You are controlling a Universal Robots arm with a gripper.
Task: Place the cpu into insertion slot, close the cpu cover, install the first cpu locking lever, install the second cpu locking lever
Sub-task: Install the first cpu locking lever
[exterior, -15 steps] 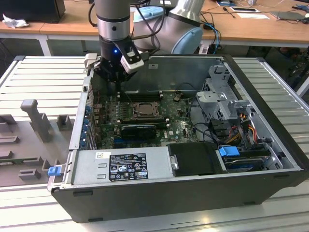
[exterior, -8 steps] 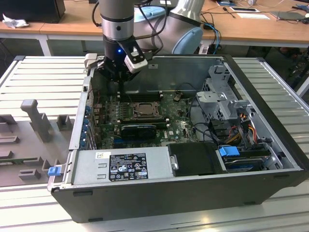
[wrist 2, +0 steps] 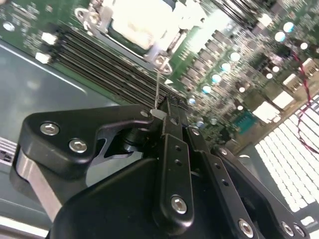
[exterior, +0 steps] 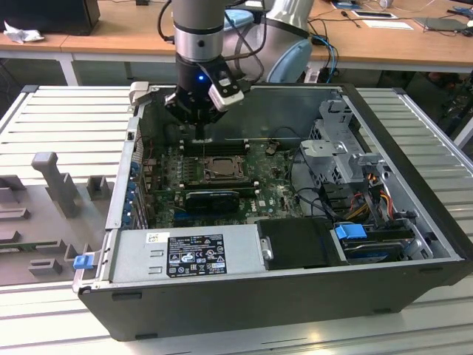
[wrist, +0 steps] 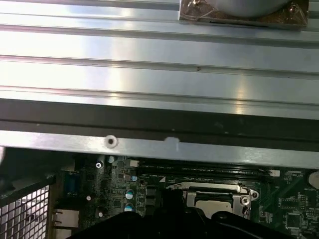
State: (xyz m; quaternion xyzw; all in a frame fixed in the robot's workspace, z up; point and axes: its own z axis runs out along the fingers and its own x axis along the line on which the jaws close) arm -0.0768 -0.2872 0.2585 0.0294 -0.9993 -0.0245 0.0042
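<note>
End effector [wrist 2: 162,117], fingers pressed together on a thin locking lever [wrist 2: 157,87], hovers just above the cpu cover [exterior: 221,169], which lies closed over the cpu [wrist 2: 137,22].

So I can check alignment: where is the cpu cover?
In the exterior view, the cpu cover lies on the motherboard's socket, just below the gripper, beside the black memory slots.

Ribbed aluminium work surface [exterior: 66,111] below, bright with overhead glare. Beyond its far edge, wooden desks [exterior: 111,33] along the back, strewn with papers [exterior: 388,24], cables [exterior: 325,33] and a crumpled white wrapper [exterior: 21,32] toward the exterior view's left corner.
</note>
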